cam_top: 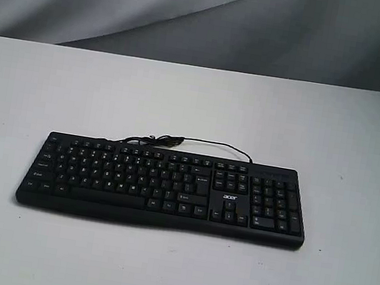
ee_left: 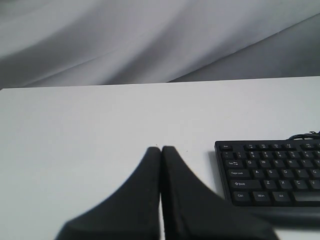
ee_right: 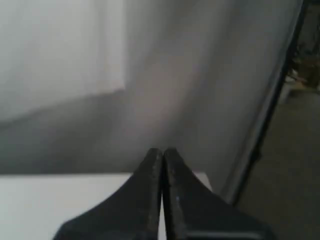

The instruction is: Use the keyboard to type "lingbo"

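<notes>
The wide black keyboard [cam_top: 165, 188] with white legends, a number pad and a small acer logo lies flat on the white table [cam_top: 195, 107], its thin black cable [cam_top: 197, 144] looping behind it. Neither arm shows in the exterior view. In the left wrist view my left gripper [ee_left: 161, 148] is shut with nothing in it, above bare table, and the keyboard's Ctrl-Esc end [ee_left: 270, 172] lies off to one side. My right gripper [ee_right: 162, 150] is shut and empty too, over a table corner [ee_right: 60, 195]; the keyboard is out of that view.
A grey cloth backdrop [cam_top: 210, 15] hangs behind the table's far edge. In the right wrist view a dark upright pole [ee_right: 270, 110] stands past the table corner, with floor beyond it.
</notes>
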{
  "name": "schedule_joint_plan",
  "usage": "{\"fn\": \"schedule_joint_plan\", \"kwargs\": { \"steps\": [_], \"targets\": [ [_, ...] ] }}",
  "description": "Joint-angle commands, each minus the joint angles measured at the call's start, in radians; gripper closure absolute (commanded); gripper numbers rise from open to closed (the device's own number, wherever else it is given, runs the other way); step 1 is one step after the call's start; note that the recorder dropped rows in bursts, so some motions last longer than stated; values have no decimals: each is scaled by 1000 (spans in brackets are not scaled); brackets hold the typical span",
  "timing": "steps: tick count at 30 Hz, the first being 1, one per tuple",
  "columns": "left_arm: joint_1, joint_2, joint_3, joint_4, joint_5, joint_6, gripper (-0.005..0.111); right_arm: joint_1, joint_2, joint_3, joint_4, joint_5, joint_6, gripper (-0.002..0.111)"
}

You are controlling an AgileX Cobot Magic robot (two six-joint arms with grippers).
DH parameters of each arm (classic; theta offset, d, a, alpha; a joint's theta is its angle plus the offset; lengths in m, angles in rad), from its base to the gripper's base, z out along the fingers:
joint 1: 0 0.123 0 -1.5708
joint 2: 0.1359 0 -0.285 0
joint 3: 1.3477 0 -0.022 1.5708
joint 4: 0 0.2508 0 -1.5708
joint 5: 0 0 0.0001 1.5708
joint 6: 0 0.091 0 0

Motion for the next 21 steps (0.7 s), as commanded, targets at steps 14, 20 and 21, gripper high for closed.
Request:
{"fn": "schedule_joint_plan", "kwargs": {
  "steps": [14,20,21],
  "targets": [
    [2,-3,4,-8,-5,-4,106,83,651,-243,899,390,-1318,108],
    [2,-3,4,-8,-5,-4,106,293,861,-245,899,312,-1418,108],
    [2,-3,4,-8,-5,-4,106,324,884,-247,899,293,-1431,108]
  ]
}}
